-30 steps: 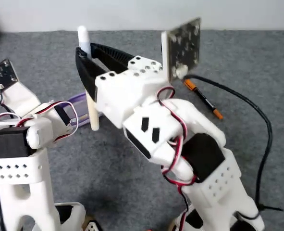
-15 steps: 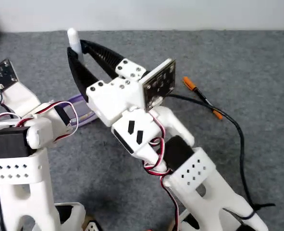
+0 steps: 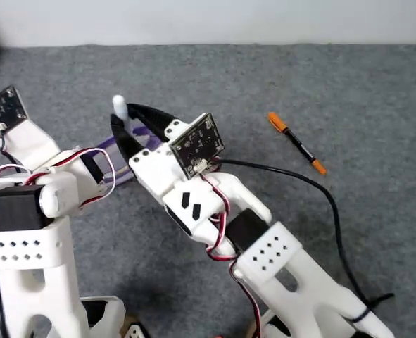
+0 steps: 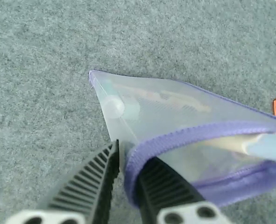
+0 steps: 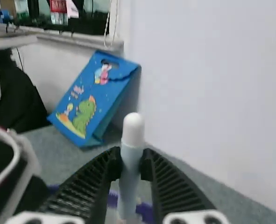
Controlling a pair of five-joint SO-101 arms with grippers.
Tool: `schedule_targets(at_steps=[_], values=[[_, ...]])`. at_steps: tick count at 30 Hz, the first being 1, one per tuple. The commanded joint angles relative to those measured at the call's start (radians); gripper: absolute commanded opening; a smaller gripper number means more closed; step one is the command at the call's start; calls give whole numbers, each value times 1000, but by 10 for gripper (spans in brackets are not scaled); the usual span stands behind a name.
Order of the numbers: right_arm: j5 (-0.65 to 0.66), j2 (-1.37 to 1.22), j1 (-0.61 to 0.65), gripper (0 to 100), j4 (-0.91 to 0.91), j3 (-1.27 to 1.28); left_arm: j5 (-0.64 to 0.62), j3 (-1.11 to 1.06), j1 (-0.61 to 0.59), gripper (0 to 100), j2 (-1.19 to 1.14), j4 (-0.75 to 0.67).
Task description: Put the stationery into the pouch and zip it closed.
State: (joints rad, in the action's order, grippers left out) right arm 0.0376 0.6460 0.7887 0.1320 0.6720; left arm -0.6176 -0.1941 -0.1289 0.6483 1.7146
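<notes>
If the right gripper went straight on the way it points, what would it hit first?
The right gripper would likely meet the far wall or the blue gift bag, its white pen first; depth unclear.

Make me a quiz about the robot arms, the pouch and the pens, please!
1. True or false: the orange pen lies on the grey table, outside the pouch.
2. What does the right gripper hold? A) a white pen B) a ruler C) nothing
3. Fill in: the left gripper pinches the pouch, whose purple zip is ____.
Key: 1 true; 2 A; 3 open.
</notes>
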Motion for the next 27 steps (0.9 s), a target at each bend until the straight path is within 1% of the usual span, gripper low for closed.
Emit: schedule_targets(at_steps=[1, 2, 4, 6, 8, 11, 15, 17, 19, 21, 24, 27], values=[[15, 97, -1, 210, 128, -18, -12, 59, 5, 13, 5, -28], [15, 124, -1, 238, 166, -18, -12, 59, 5, 13, 6, -28], [15, 173, -4, 247, 226, -18, -12, 59, 3, 13, 6, -28], [15, 217, -25, 225, 272, -18, -12, 59, 3, 13, 6, -28], [14, 248, -77, 188, 309, -18, -12, 59, 3, 13, 5, -28], [-3, 266, -199, 150, 409, -18, -12, 59, 3, 13, 5, -28], [-187, 260, -404, 147, 619, -12, -12, 59, -2, 13, 9, -28], [-212, 223, -495, 147, 702, -12, -12, 59, -2, 13, 9, -26], [-215, 177, -556, 146, 746, -29, -12, 59, -2, 13, 9, -23], [-216, 131, -585, 144, 786, -80, -12, 65, -2, 13, 11, -20], [-216, 68, -595, 144, 822, -166, -12, 119, 6, 13, 49, -5], [-216, 5, -633, 144, 814, -213, -12, 163, -2, 13, 137, -41]])
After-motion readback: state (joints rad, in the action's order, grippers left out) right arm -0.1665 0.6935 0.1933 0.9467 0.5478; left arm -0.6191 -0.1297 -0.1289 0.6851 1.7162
